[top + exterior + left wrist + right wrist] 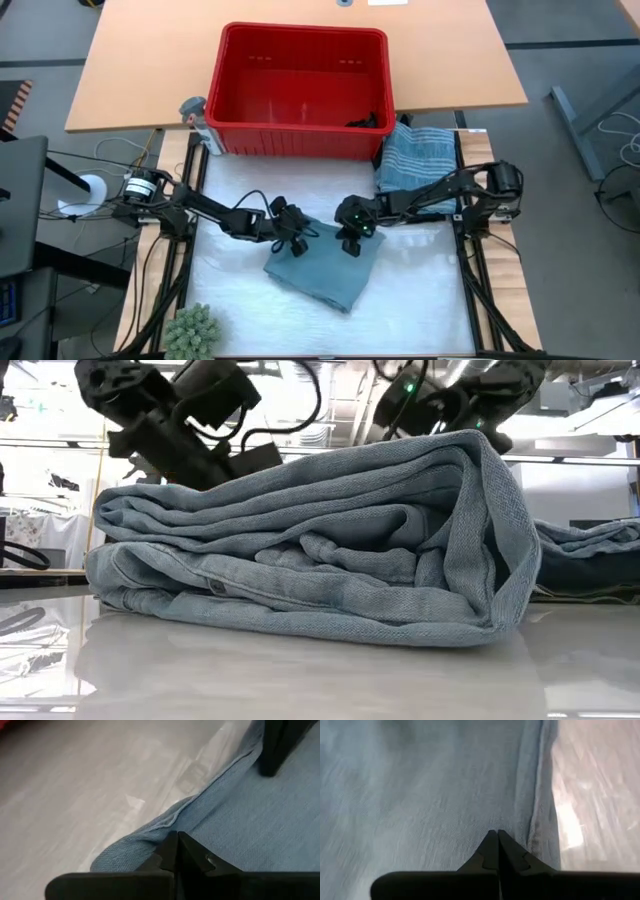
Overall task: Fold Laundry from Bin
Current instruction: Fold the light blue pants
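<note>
My left gripper (293, 238): fingers closed, holding nothing, tips resting at the folded light blue garment (326, 265)'s far left edge.
My right gripper (349, 240): closed and empty, tips on the same garment.
Red bin (300, 140): beyond the white mat (420, 290).
Striped garment (416, 155): folded beside the bin's right end.

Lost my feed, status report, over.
Left gripper and right gripper shut, on the folded light blue garment. Striped garment folded beside red bin. Nothing obstructing.
</note>
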Robot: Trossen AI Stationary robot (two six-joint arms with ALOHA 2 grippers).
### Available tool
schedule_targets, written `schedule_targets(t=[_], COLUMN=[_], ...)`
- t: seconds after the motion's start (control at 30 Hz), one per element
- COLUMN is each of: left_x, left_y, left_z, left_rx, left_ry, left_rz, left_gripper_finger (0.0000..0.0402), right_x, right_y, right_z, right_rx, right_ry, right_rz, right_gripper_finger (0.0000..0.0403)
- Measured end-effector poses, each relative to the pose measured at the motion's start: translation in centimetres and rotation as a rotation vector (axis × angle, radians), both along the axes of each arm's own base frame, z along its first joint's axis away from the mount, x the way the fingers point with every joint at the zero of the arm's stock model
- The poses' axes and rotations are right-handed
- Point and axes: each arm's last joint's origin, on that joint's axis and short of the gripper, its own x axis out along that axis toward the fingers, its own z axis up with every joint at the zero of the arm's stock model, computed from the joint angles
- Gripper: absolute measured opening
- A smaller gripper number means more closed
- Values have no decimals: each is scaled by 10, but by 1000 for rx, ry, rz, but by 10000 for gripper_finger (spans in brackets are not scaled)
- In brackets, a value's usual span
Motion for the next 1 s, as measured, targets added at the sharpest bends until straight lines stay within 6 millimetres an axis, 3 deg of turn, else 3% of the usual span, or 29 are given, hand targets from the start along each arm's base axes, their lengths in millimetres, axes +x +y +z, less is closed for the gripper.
schedule_targets(t=[0.17,0.27,0.4,0.5,0.63,0.7,0.8,1.0], left_x=[-10,-7,2,4,-1,-5,-6,1], left_y=[3,3,3,3,2,-3,-21,-52], left_z=[-10,-2,35,72,106,116,115,85], left_rx=[6,1,32,62,34,-15,-55,-95], left_ry=[21,-11,-124,-238,-356,-410,-433,-349], left_rz=[49,57,58,57,36,-19,-116,-136], left_gripper_finger=[0,0,0,0,0,0,0,0], right_x=[5,5,-1,-9,-25,-33,-36,-19], right_y=[-8,-10,-14,-16,-10,0,29,93], right_z=[-13,-10,11,41,81,98,112,92], right_rx=[46,46,47,37,58,85,84,54], right_ry=[27,3,-55,-144,-269,-330,-421,-522], right_rz=[-50,-46,-57,-60,-66,-49,26,110], right_gripper_finger=[34,33,22,23,36,38,28,16])
